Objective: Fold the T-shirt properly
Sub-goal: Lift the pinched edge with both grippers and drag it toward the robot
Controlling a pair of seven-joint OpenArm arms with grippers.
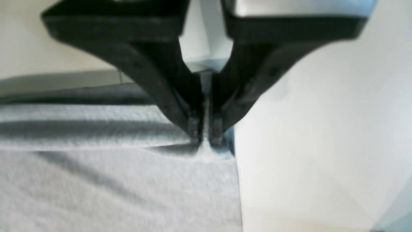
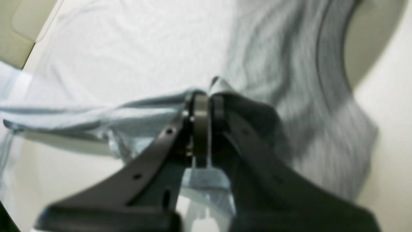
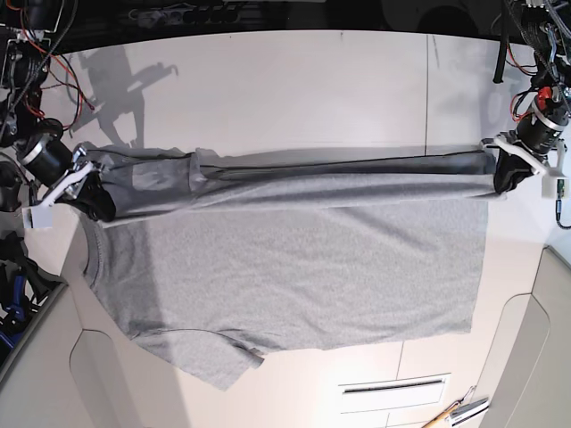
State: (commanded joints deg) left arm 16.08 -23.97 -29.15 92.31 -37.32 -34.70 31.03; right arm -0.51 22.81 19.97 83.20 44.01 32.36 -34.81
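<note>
The heather-grey T-shirt (image 3: 294,267) lies spread on the white table (image 3: 294,80), plain side up, with its neck end on the left, its hem on the right and one sleeve (image 3: 223,361) at the front. Its far edge is pulled taut into a long fold between both grippers. My left gripper (image 3: 507,176) is shut on the hem corner; in the left wrist view (image 1: 204,140) the jaws pinch a small peak of cloth (image 1: 128,180). My right gripper (image 3: 96,201) is shut on the shoulder end; in the right wrist view (image 2: 206,96) it pinches bunched cloth (image 2: 135,64).
Cables and arm hardware (image 3: 27,53) crowd the left back corner, and more sit at the right back corner (image 3: 535,36). A slotted panel (image 3: 393,388) and some hand tools (image 3: 459,412) lie at the front right. Table panel seams run along the front.
</note>
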